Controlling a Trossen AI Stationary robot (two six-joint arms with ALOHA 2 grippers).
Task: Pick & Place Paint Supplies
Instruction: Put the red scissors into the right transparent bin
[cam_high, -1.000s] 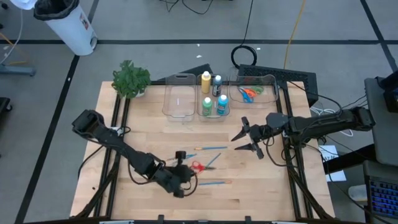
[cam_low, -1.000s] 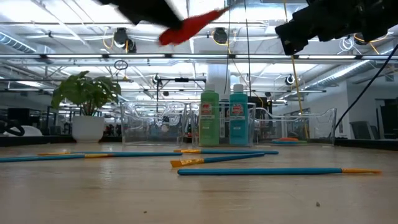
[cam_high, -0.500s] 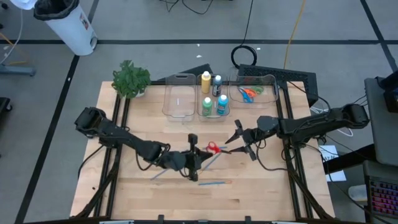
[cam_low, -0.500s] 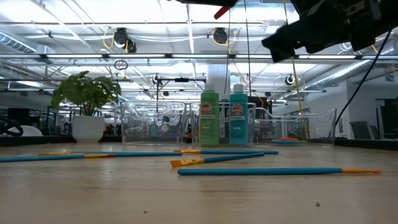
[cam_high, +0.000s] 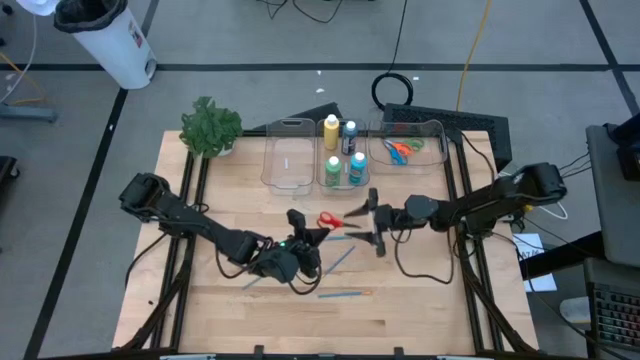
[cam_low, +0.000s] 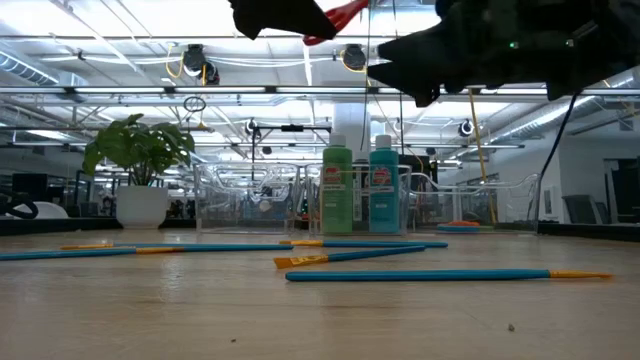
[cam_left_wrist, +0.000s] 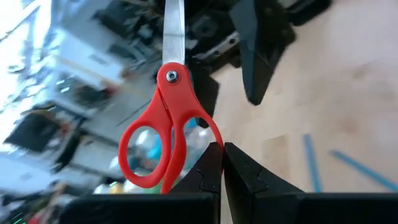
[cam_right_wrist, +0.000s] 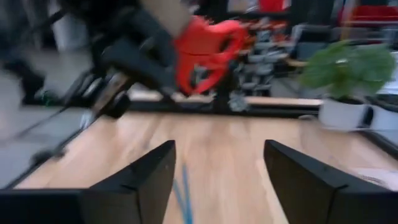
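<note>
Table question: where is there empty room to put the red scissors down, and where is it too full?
The left tool holds the red scissors above the table. Bare wood lies between the plant and the left arm, and along the right front edge. The left bin looks empty. The middle is crowded: paintbrushes, both tools, the right tool open.
</note>
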